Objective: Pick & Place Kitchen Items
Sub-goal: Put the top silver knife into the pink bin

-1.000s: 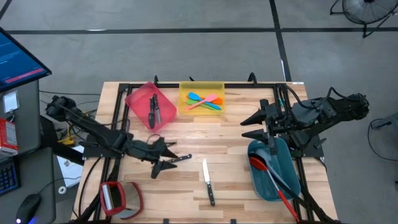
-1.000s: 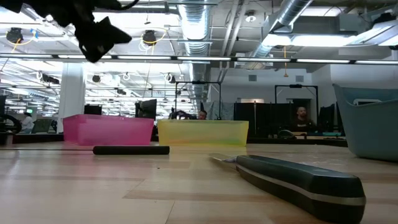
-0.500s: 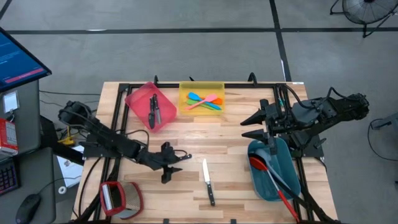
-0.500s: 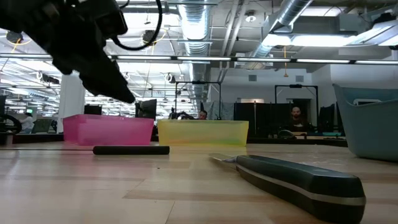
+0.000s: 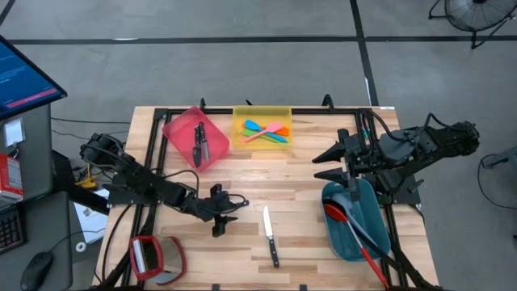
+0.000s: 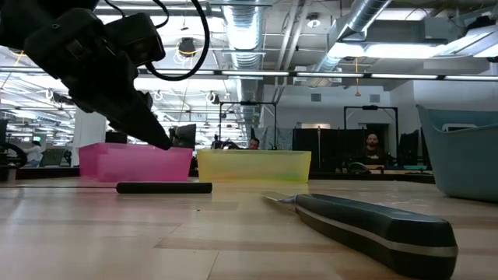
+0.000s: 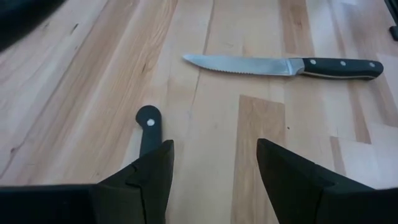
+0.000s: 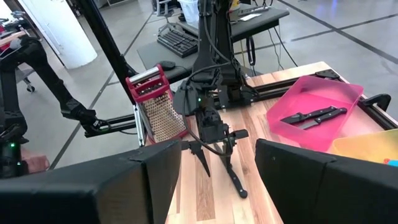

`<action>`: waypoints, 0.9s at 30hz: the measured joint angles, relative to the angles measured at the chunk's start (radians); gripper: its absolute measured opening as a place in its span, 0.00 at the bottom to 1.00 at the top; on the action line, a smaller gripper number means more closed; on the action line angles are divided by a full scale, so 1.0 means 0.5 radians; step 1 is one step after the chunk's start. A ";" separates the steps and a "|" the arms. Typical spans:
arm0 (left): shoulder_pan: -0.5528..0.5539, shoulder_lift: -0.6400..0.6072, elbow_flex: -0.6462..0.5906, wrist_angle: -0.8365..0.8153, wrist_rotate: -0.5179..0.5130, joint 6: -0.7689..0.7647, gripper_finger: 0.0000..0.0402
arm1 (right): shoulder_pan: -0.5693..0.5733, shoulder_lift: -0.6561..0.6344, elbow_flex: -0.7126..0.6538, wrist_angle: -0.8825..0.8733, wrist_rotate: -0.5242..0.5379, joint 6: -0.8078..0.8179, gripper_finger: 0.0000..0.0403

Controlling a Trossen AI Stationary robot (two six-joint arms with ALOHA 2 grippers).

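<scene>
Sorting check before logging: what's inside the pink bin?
Two black-handled knives lie inside the pink bin. From the low view its wall hides them; nothing else shows inside.

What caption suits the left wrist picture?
Open left gripper low over the wooden table, beside a black handle, steel knife beyond.

Knife right of black handle

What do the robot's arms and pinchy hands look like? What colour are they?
Both arms are black and made of chunky jointed pieces, with black cables looping along them. The left pincer ends in two flat, pointed black fingers, like wedges. The right pincer has the same dark pointed fingers. No bright markings show on either.
</scene>
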 joint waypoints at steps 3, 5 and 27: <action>0.000 0.010 0.000 0.001 -0.002 0.003 0.53 | 0.000 0.000 0.000 0.002 0.000 -0.005 0.50; 0.000 0.012 -0.001 -0.005 -0.004 0.038 0.53 | 0.000 0.000 0.000 0.002 0.000 -0.006 0.50; 0.011 0.051 -0.008 -0.004 -0.115 0.062 0.53 | -0.004 0.001 0.000 0.002 0.000 -0.006 0.50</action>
